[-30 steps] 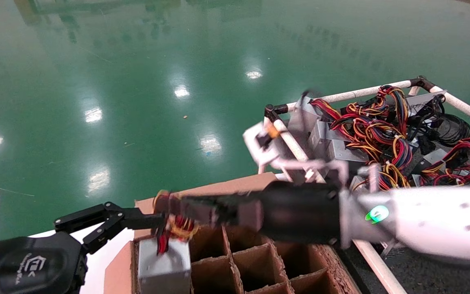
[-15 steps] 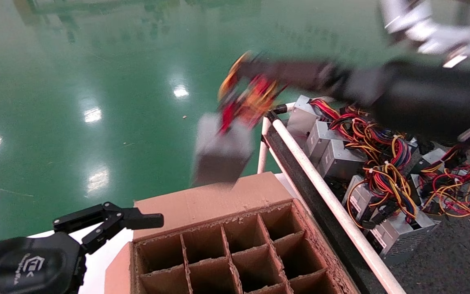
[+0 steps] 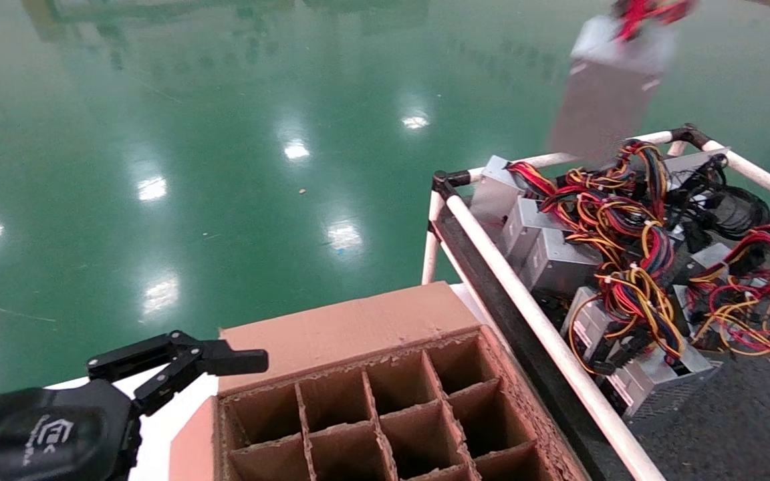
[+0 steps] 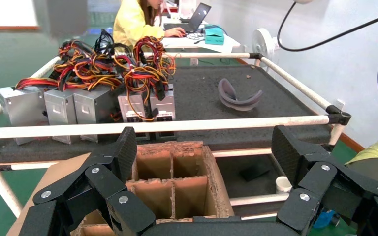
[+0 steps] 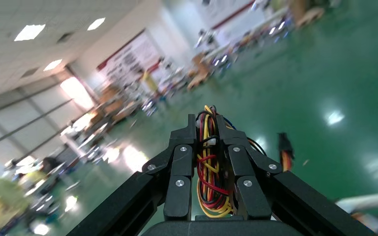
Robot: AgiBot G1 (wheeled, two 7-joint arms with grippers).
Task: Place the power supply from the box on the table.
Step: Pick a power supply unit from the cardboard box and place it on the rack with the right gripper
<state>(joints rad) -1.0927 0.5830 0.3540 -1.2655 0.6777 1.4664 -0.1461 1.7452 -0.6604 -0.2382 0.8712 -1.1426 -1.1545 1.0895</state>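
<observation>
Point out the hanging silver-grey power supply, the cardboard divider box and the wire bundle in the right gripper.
Silver-grey metal power supply (image 3: 602, 113), head view: its flat side.
Pinkish-brown cardboard box (image 3: 345, 331), head view: far flap.
Yellow, red and black wire bundle (image 5: 209, 172), right wrist view: middle, between the fingers.

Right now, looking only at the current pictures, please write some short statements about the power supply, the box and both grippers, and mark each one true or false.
1. The right gripper is shut on the wire bundle of the power supply. True.
2. The power supply rests inside a cell of the box. False: it hangs in the air above the far rail of the table.
3. The left gripper is open and holds nothing. True.
4. The box cells in the head view are all full. False: those that show are empty.
5. Several other power supplies lie on the table. True.
</observation>
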